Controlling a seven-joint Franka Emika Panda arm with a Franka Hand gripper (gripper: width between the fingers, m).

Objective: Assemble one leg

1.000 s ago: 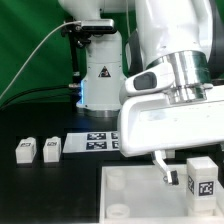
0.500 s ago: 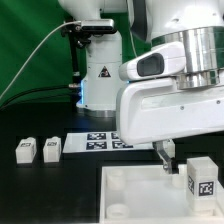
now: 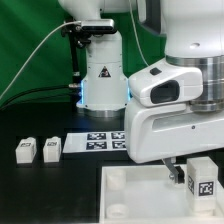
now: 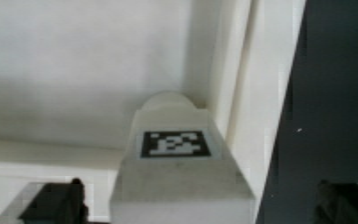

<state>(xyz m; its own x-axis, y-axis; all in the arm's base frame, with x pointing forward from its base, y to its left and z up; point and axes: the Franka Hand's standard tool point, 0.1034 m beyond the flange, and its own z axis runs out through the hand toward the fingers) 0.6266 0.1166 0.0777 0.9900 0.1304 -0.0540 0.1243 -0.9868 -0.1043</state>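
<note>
A leg (image 3: 203,180), a small white block with a square tag, stands on the large white tray-like piece (image 3: 130,195) at the exterior view's lower right. My gripper (image 3: 188,170) hangs low over it, and one dark finger (image 3: 172,172) shows just beside the leg. In the wrist view the leg (image 4: 176,150) lies between my two fingers (image 4: 55,200), with a gap on each side. The gripper is open and holds nothing. Two more legs (image 3: 25,150) (image 3: 50,148) lie on the black table at the exterior view's left.
The marker board (image 3: 98,141) lies flat on the table behind the tray piece. The robot base (image 3: 100,75) stands at the back with a cable running off to the exterior view's left. The tray's raised rim (image 4: 247,70) runs close beside the leg.
The arm has shifted toward the exterior view's right, bringing the fingers closer around the leg. The leg and the other parts have not moved.
</note>
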